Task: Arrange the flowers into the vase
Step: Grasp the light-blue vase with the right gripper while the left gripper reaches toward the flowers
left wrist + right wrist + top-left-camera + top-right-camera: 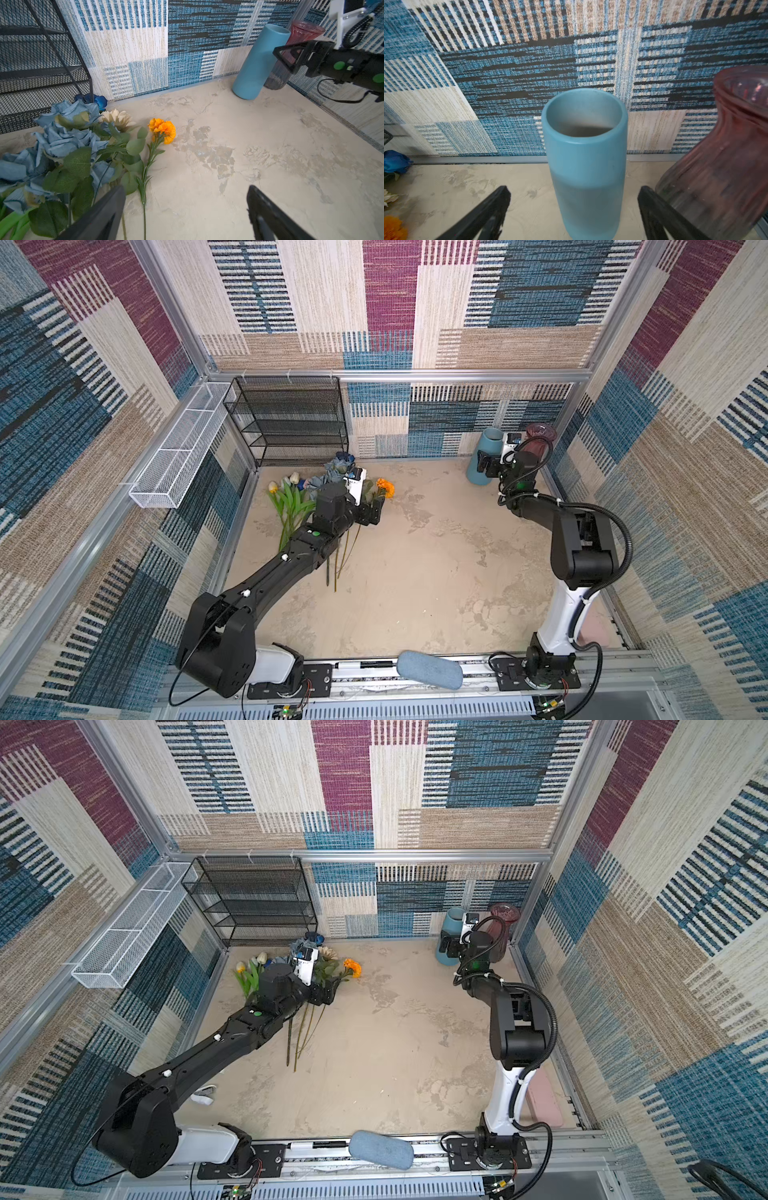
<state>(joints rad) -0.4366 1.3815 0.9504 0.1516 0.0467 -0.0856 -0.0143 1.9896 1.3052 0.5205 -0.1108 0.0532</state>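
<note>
Left claw [186, 193] is wide open and holds nothing. It hangs well above the flower pile in front of the black mesh rack [291, 418]. One finger [108, 207] sits over the rose leaves; the marigold stem runs up between the two fingers, nearer that one. It doesn't touch.

The flowers all lie flat on the tabletop [415, 572], just in front of the rack:
- dusty-blue roses [66, 135] are bunched closest to the rack front
- deep-blue rose [99, 100] is right at the rack's corner leg
- cream sunflower [117, 117] is just beside that rose, a bit further out from the rack
- orange marigold [164, 128] lies past the rack's end, at the outer edge of the pile
- tulips [286, 489] lie in front of the rack's other end, partly under the left arm in both top views

Right claw [575, 191] is also wide open and holds nothing. It is lined up on the blue vase [583, 166], with a visible gap on both sides.

The blue vase stands upright by the back wall, well apart from the rack. The red glass vase [726, 166] stands just beside it, on the side away from the rack.
</note>
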